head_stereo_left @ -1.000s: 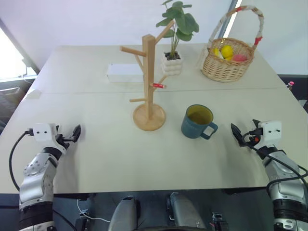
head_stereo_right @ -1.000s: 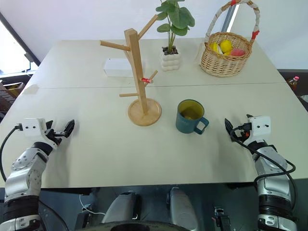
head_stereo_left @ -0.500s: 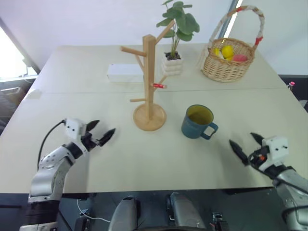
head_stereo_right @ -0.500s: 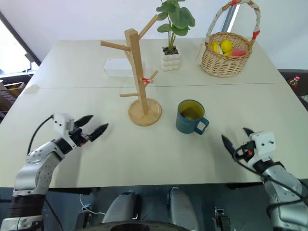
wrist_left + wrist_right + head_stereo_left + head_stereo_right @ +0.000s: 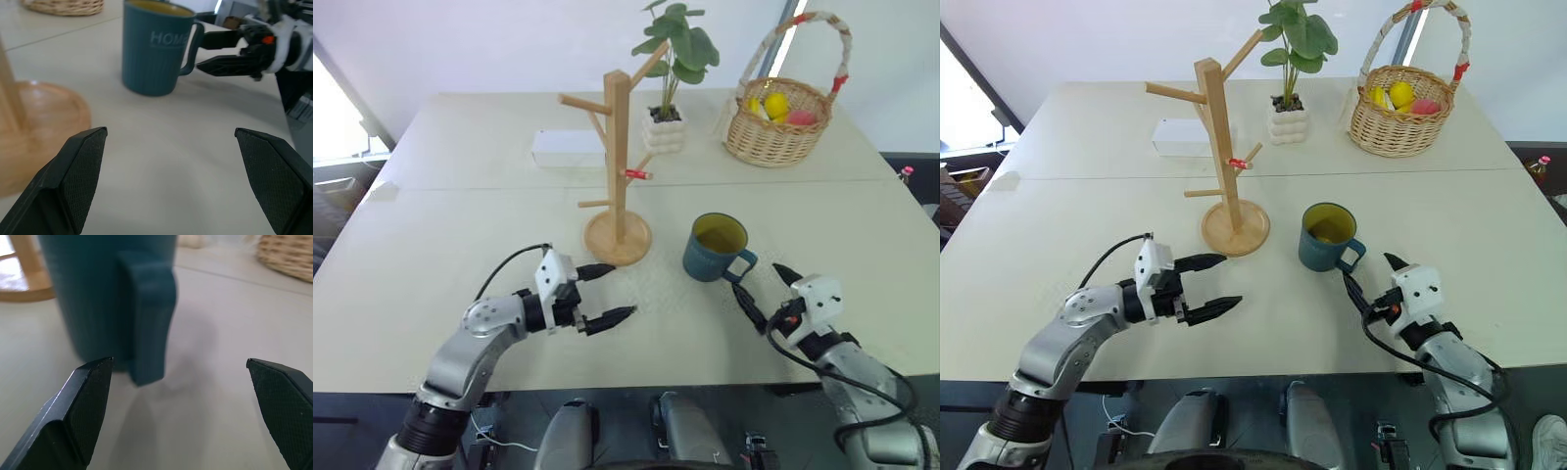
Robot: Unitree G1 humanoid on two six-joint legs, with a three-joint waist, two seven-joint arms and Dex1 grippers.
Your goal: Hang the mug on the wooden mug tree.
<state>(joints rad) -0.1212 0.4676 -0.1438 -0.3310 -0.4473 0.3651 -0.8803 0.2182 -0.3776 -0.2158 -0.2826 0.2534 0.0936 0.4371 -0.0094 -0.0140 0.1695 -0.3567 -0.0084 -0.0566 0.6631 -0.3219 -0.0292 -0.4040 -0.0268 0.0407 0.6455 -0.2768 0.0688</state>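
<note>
mug [image 5: 716,247] stands beside mug tree [image 5: 618,157] (plant [image 5: 674,59], basket [image 5: 778,116] behind); both jaws wide, empty.

A large cream-white counter [image 5: 460,255] is seen, made of two sections joined along a seam that runs from left to right across its middle. A plain pale wall is observed behind the far edge. Strong daylight is admitted through a window [image 5: 333,117] at the far left, and a bright vertical strip is noted at the far right behind the counter. Dark flooring [image 5: 1547,162] is visible beyond the right edge of the counter.
</note>
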